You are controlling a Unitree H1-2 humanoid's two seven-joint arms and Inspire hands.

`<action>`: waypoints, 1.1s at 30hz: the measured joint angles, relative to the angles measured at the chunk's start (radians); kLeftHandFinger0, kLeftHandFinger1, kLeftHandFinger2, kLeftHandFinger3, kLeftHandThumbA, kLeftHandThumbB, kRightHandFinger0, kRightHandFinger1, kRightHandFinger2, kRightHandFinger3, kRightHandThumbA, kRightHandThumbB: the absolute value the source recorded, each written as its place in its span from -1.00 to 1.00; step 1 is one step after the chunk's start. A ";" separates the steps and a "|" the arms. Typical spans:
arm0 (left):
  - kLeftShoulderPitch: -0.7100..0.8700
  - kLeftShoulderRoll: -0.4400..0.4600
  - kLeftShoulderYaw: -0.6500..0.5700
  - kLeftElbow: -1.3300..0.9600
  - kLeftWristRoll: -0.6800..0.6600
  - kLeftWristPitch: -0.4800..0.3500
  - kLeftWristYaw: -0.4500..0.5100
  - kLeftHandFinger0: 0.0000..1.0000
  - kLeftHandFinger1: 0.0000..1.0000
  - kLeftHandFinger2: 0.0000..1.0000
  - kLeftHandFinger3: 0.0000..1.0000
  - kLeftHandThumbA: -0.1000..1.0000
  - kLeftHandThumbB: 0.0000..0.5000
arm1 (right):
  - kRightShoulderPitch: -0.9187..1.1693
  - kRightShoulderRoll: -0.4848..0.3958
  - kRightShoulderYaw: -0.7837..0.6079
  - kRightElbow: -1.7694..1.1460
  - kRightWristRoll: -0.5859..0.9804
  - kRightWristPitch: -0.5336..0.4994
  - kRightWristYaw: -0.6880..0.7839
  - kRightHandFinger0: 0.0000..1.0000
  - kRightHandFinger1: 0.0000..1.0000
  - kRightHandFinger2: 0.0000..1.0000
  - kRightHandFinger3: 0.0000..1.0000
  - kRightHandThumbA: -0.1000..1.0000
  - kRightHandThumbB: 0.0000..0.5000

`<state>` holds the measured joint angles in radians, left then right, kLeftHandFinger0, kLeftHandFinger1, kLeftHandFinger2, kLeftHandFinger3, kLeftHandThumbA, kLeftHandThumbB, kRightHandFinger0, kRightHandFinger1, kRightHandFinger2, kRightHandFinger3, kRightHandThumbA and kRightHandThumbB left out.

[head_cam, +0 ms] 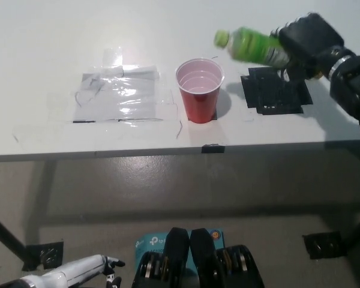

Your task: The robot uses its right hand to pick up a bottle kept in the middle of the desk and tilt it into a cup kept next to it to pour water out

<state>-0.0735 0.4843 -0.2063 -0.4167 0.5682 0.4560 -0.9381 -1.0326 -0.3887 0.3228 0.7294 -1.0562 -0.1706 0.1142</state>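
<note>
- Green bottle (252,47) is up in the air, gripped around its lower end by the black right hand (309,42), cap end pointing toward picture left and lying close to level, tipped slightly upward.
- Its mouth hangs above the desk (60,36), beyond the far rim of the red cup (199,90) and a little to its right, not over the opening. No stream is visible between bottle and cup.
- Inside the cup there is a pale surface that may be liquid, though from this angle that's hard to confirm.
- Judging by the bottle's attitude, the tilt over the cup is not in effect right now; the pour looks either finished or paused.
- What's left, as I read it: set the bottle down, probably on the black pad (276,93) just right of the cup.
- White left hand (87,271) rests low at the picture's bottom left, well away from the desk; its fingers are open.
</note>
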 measured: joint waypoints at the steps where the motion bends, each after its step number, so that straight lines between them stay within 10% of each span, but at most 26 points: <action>1: 0.001 0.000 0.000 0.000 -0.001 0.000 0.000 1.00 1.00 1.00 1.00 1.00 0.56 | 0.003 0.009 -0.020 0.000 0.015 0.009 0.005 -1.00 -1.00 -0.94 -0.23 -1.00 -0.88; 19: 0.023 -0.003 -0.002 0.002 -0.001 -0.001 0.001 1.00 1.00 1.00 1.00 1.00 0.64 | 0.173 0.259 -0.349 0.000 0.343 0.117 0.082 -1.00 -1.00 -1.00 -0.27 -1.00 -1.00; 33: 0.032 -0.014 -0.002 0.002 -0.001 -0.002 0.017 1.00 1.00 1.00 1.00 1.00 0.61 | 0.179 0.381 -0.513 0.067 0.542 0.008 -0.033 -1.00 -1.00 -1.00 -0.28 -1.00 -1.00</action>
<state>-0.0411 0.4704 -0.2087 -0.4145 0.5672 0.4539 -0.9211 -0.8532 -0.0074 -0.1898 0.7964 -0.5142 -0.1631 0.0811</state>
